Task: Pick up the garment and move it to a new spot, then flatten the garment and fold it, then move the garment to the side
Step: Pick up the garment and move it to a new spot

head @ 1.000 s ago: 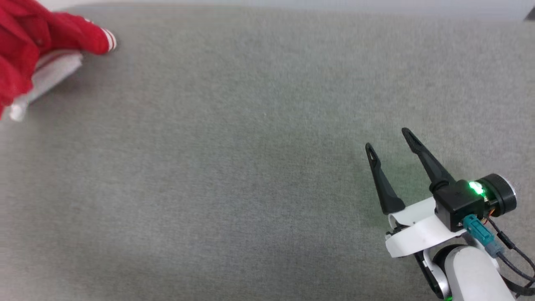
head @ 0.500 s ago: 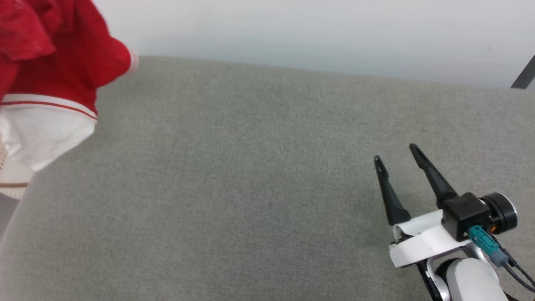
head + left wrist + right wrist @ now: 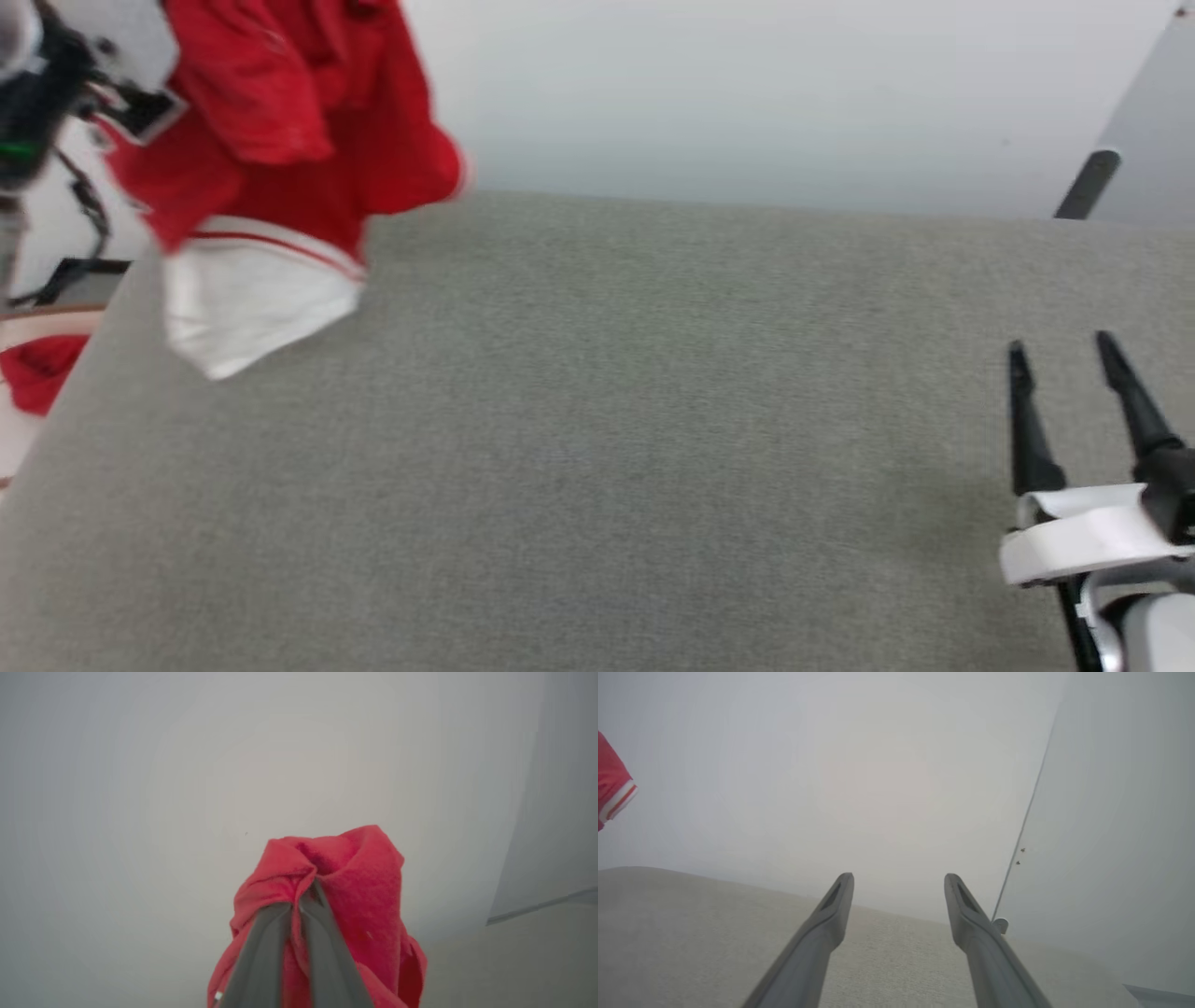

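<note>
Head view: a second earlier the garment [image 3: 280, 121] had been a red-and-white bunch down on the grey cloth-covered surface [image 3: 607, 420] at the picture's upper left. Now it hung in the air from the raised left arm, its white inside and striped trim dangling just over the surface's far left corner. The whole picture had shifted too, with a pale wall [image 3: 747, 93] come into sight, so the camera had tilted up. The right gripper [image 3: 1061, 345] looked displaced only partly for that reason. It hovered over the bare cloth at lower right, well apart from the garment, fingers spread as before.

Left wrist view: the left gripper [image 3: 308, 891] had its two fingers pressed together on a gathered fold of red fabric, which bulged around and above the tips, with the wall behind.

Right wrist view: the right gripper [image 3: 899, 877] stood wide and empty above the surface, and a striped edge of the garment [image 3: 609, 788] showed at far left.

The pick-up looked done. Carrying the garment across to a new spot seemed to be the step in hand, with flattening and folding not yet begun.
</note>
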`<state>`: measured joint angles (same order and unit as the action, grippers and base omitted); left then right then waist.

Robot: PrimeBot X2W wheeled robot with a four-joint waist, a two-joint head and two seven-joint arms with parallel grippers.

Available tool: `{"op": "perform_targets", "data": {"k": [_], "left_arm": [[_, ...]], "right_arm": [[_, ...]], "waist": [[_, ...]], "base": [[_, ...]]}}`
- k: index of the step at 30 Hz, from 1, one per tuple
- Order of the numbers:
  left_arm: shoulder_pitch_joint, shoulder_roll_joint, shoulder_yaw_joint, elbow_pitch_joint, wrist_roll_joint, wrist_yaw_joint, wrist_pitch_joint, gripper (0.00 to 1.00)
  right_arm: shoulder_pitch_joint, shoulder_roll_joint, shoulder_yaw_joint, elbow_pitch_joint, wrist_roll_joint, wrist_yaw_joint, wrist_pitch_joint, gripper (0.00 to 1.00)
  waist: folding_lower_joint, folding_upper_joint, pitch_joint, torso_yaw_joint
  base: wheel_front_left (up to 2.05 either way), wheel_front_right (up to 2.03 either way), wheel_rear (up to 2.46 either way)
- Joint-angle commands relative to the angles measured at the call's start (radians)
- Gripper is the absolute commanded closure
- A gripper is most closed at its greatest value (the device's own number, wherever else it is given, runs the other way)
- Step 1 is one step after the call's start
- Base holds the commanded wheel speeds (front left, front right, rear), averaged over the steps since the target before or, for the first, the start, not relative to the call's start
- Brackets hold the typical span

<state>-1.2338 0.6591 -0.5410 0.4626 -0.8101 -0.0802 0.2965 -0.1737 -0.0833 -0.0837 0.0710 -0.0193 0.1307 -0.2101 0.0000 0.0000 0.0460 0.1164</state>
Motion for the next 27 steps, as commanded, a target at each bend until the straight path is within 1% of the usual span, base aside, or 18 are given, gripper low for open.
{"op": "perform_targets", "data": {"k": [1, 3, 5, 12, 17, 23, 27], "left_arm": [[0.017, -0.011, -0.004, -0.039, -0.008, 0.017, 0.014, 1.0], [0.035, -0.033, -0.02, -0.09, -0.006, 0.045, 0.036, 1.0], [0.054, -0.036, -0.025, -0.136, -0.019, 0.066, 0.061, 1.0], [0.117, -0.066, -0.058, -0.293, -0.039, 0.122, 0.124, 1.0], [0.175, -0.097, -0.091, -0.385, -0.05, 0.163, 0.156, 1.0], [0.264, -0.141, -0.142, -0.458, -0.076, 0.207, 0.189, 1.0], [0.322, -0.167, -0.188, -0.475, -0.084, 0.222, 0.207, 1.0]], "right_arm": [[0.001, -0.002, -0.031, -0.005, -0.014, 0.0, -0.001, 0.0], [-0.004, -0.008, -0.061, -0.003, -0.014, 0.0, -0.004, 0.0], [-0.011, -0.011, -0.086, 0.002, -0.016, 0.0, -0.007, 0.0], [-0.025, 0.0, -0.15, 0.012, -0.017, 0.0, -0.02, 0.0], [-0.013, 0.016, -0.166, 0.008, -0.025, 0.0, -0.028, 0.0], [-0.014, 0.028, -0.166, 0.018, -0.022, 0.0, -0.036, 0.0], [-0.025, 0.032, -0.162, 0.035, -0.015, 0.0, -0.042, 0.0]], "waist": [[0.0, 0.0, 0.005, -0.041], [0.0, 0.0, 0.013, -0.063], [0.0, 0.0, 0.022, -0.087], [0.0, 0.0, 0.065, -0.167], [0.0, 0.0, 0.092, -0.212], [0.0, 0.0, 0.121, -0.245], [0.0, 0.0, 0.141, -0.255]], "base": [[0.0, 0.0, 0.0], [0.0, 0.0, 0.0], [0.0, 0.0, 0.0], [0.0, 0.0, 0.0], [0.0, 0.0, 0.0], [0.0, 0.0, 0.0], [0.0, 0.0, 0.0]]}}
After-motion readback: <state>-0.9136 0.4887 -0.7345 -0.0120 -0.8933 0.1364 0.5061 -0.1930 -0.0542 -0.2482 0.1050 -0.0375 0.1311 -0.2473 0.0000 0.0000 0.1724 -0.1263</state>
